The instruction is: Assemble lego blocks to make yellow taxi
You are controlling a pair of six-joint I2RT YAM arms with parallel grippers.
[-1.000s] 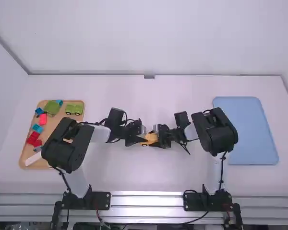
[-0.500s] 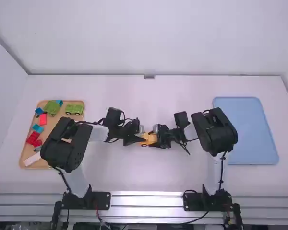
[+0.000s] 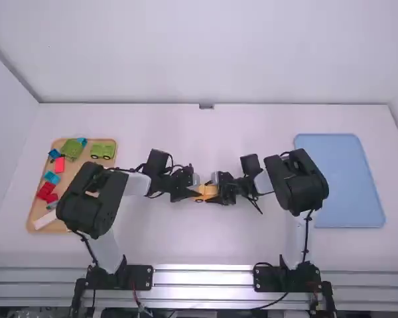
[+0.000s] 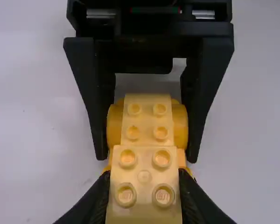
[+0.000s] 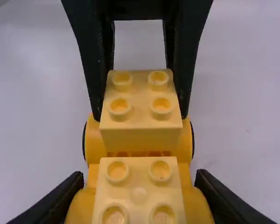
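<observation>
Near the table's middle, the left gripper (image 3: 192,193) and the right gripper (image 3: 218,192) face each other at the orange-yellow taxi (image 3: 200,198). In the left wrist view the left gripper (image 4: 144,181) is shut on a pale yellow brick (image 4: 144,196), studs up. That brick stands on the wheeled orange base (image 4: 179,156); whether it is fully pressed down I cannot tell. My right gripper (image 5: 140,186) is shut on the taxi's other end, its fingers either side of the rounded orange body (image 5: 193,205). A second pale studded part (image 5: 139,196) lies between them.
A wooden tray (image 3: 34,205) at the left holds red bricks (image 3: 46,191), blue bricks (image 3: 52,177), a green wheeled piece (image 3: 103,150) and a white piece (image 3: 45,220). A blue tray (image 3: 348,179) lies at the right, beside the right arm.
Since a second ago the left arm has shifted very slightly to the left. The right arm stays nearly still, and both grippers keep their hold.
</observation>
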